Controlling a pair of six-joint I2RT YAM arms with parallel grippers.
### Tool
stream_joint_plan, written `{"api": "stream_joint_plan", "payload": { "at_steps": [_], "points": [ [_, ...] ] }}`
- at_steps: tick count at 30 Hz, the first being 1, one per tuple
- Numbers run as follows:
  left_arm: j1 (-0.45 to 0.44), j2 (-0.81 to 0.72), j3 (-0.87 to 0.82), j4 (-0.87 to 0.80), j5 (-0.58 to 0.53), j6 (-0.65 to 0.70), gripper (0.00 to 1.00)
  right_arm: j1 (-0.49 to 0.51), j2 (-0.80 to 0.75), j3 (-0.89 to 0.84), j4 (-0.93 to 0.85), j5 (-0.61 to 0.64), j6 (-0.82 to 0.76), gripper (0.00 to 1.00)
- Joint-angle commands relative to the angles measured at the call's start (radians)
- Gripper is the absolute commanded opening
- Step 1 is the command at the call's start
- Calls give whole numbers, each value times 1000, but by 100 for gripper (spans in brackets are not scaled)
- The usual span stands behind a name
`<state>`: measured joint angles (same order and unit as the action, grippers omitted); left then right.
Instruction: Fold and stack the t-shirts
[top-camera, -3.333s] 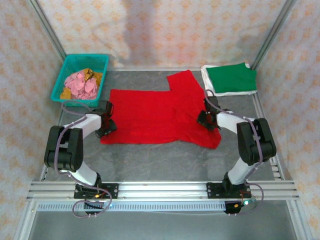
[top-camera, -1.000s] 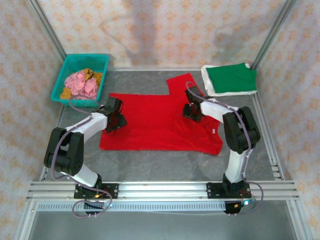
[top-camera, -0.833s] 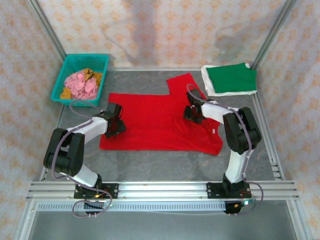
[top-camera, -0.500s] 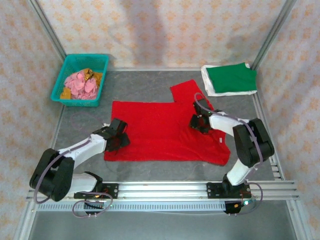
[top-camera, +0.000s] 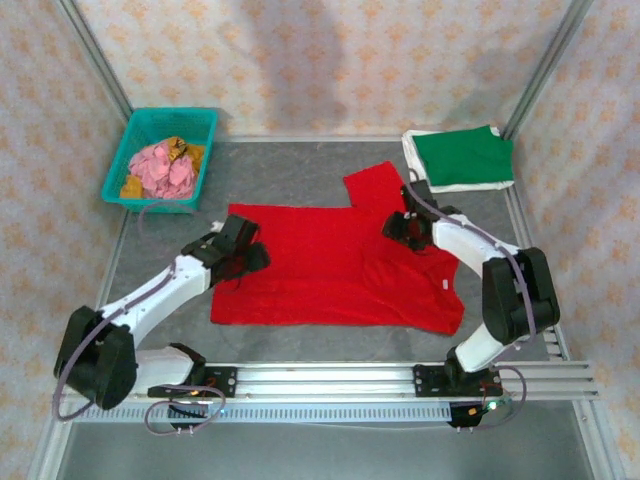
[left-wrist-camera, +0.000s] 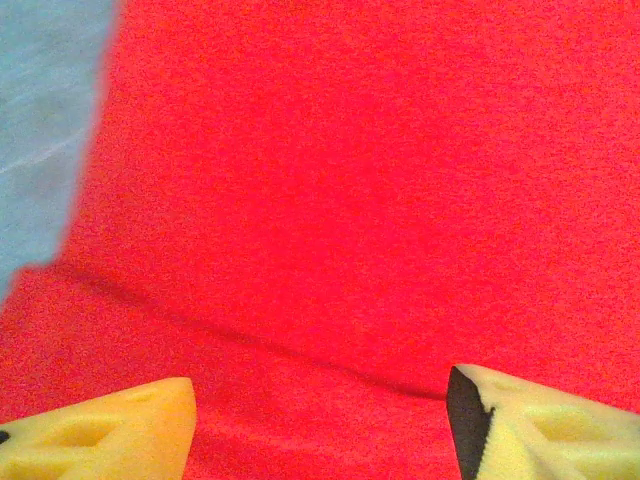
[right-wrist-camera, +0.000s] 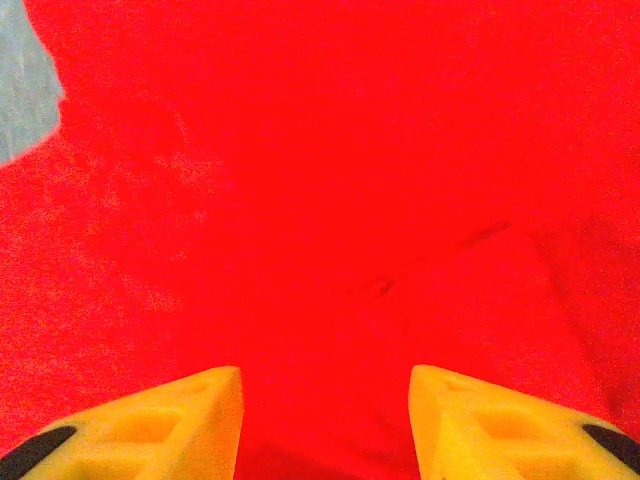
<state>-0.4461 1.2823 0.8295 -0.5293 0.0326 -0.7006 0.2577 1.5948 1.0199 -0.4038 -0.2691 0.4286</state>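
A mottled grey surface lies inside a frame of aluminium posts. Behind it and at both its sides hang cream walls printed with pale orange flowers. An aluminium rail runs along its near edge.

You're running a matched pair. Your left arm and right arm each have glossy white tubular links between bulky, rounded black joint housings. Each stands on a black base plate bolted to the ribbed silver aluminium rail. A thin grey cable loops out under the left base, and more cable trails along both arms. A small green light glows at the right base. The black left gripper and black right gripper carry yellow wedge-shaped fingers with triangular recesses moulded in. On the right gripper's fingers, black patches mark the outer corners.
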Motion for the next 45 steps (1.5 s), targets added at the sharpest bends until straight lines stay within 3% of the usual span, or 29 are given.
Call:
{"api": "stream_joint_plan", "payload": {
  "at_steps": [1, 10, 17, 22, 26, 32, 36, 45],
  "points": [
    [-104, 127, 152, 34, 15, 113, 70, -46, 53, 50, -39, -49, -53, 48],
    [-318, 556, 528, 73, 99, 154, 70, -47, 147, 40, 67, -215, -57, 44],
    [-367, 736, 649, 138, 173, 154, 69, -47, 165, 8, 94, -230, -62, 28],
    [-378, 817, 705, 155, 188, 151, 63, -47, 159, -6, 99, -210, -52, 28],
    [-380, 845, 731, 166, 183, 146, 54, -46, 147, -10, 94, -202, -50, 28],
    [-379, 854, 767, 121, 154, 140, 14, -47, 105, -19, 70, -165, -52, 28],
    [-380, 828, 735, 100, 138, 131, 0, -49, 76, -31, 52, -130, -59, 28],
    [-381, 848, 606, 119, 152, 92, 0, -51, 99, -25, 32, -79, -57, 32]
  ]
}}
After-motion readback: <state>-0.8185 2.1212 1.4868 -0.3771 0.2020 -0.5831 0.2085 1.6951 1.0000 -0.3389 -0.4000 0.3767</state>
